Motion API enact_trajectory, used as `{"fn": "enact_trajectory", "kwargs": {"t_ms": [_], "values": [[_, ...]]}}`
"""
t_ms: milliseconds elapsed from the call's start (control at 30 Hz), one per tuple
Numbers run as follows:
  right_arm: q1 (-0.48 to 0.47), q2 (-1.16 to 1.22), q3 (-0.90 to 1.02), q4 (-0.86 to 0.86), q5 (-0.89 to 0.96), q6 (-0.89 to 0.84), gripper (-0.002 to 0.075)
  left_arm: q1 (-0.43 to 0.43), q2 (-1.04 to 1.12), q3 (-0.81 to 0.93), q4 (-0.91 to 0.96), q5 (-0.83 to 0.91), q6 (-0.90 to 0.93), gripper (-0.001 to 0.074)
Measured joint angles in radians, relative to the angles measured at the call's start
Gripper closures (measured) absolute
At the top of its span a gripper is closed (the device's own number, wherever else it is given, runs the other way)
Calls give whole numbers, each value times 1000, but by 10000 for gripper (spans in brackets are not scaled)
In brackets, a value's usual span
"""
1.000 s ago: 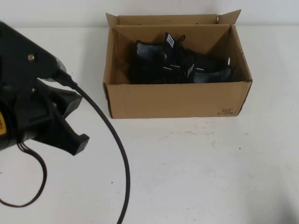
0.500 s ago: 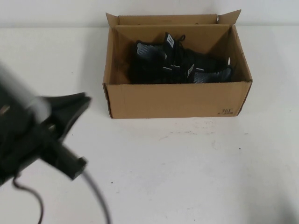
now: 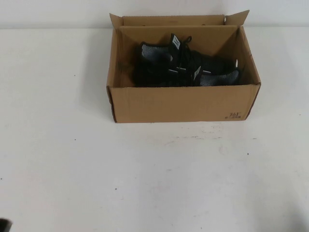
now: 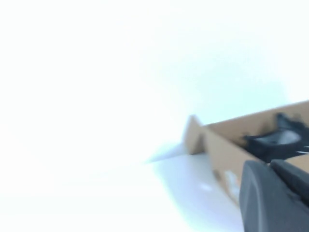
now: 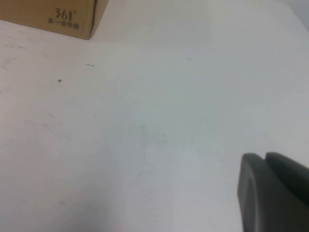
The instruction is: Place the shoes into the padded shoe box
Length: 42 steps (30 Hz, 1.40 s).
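The padded shoe box [image 3: 183,104] stands open at the back middle of the white table. Both black shoes [image 3: 186,67] lie inside it, side by side, grey-white collars showing. My left gripper [image 4: 269,164] is shut and empty, off to the box's left and apart from it; its wrist view shows a box [image 4: 227,145] corner and one shoe [image 4: 277,140]. My right gripper [image 5: 265,157] is shut and empty, low over bare table to the right of the box's printed corner [image 5: 53,14]. Neither gripper shows in the high view.
The white table [image 3: 159,179] stretches bare in front of the box and on both sides. A small dark piece [image 3: 4,225] sits at the near left corner of the high view. The box's short flaps [image 3: 236,18] stand up at the back.
My left arm, which filled the left of the high view, has pulled back toward the near left and out of that view. The box and shoes have not moved.
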Motion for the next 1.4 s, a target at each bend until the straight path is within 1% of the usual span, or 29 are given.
{"fn": "enact_trajectory", "kwargs": {"t_ms": [100, 167, 233, 333, 467, 567, 667, 833, 1400], "values": [[0, 0, 0, 0, 0, 0, 735, 79, -92, 63, -2, 9, -54, 738], [0, 0, 0, 0, 2, 0, 735, 124, -149, 72, -2, 66, -87, 738], [0, 0, 0, 0, 2, 0, 735, 150, -195, 77, -2, 134, -103, 738], [0, 0, 0, 0, 2, 0, 735, 167, -259, 78, -2, 271, -107, 738], [0, 0, 0, 0, 2, 0, 735, 167, -310, 78, -2, 478, -107, 738], [0, -2, 0, 0, 2, 0, 735, 167, -311, 78, -2, 599, -107, 738], [0, -2, 0, 0, 2, 0, 735, 167, -311, 78, -2, 669, -107, 738], [0, -2, 0, 0, 2, 0, 735, 167, -311, 78, 0, 706, -107, 738], [0, -2, 0, 0, 2, 0, 735, 167, -311, 78, 2, 709, -107, 738]]}}
